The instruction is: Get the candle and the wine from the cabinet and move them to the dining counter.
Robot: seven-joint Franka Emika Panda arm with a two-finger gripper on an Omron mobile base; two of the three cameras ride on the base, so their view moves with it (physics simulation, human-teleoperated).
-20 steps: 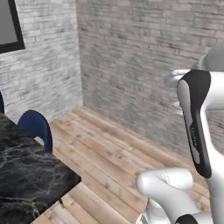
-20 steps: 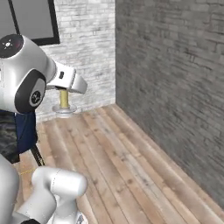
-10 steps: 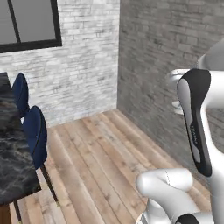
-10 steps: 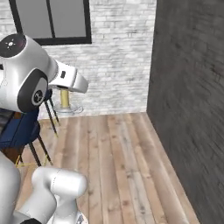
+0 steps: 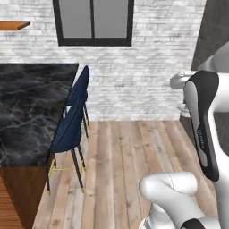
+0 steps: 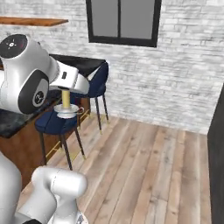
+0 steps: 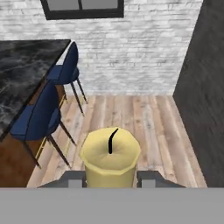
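Note:
My gripper (image 7: 111,177) is shut on the candle (image 7: 110,156), a thick yellowish stub with a black wick, with a dark fingertip on either side of it. From the right base view the candle (image 6: 65,99) stands upright in its small white saucer holder (image 6: 66,110), carried in the air under the hand. The dining counter (image 5: 31,103) with its black veined marble top lies to the left, and the candle hangs beside its near edge (image 6: 83,64), above the floor. An orange-brown wall shelf hangs high on the brick wall. The wine is out of view.
Two blue stools (image 5: 71,120) (image 7: 39,114) stand along the counter's side. Behind is a white brick wall with a black-framed window (image 5: 94,22). A dark wall (image 7: 205,87) closes the right side. Wooden plank floor (image 6: 144,166) stretches between.
The whole picture has swung as the base turned: the dark corner has slid right, and the window, counter and stools have come further into view. The candle stays in the gripper.

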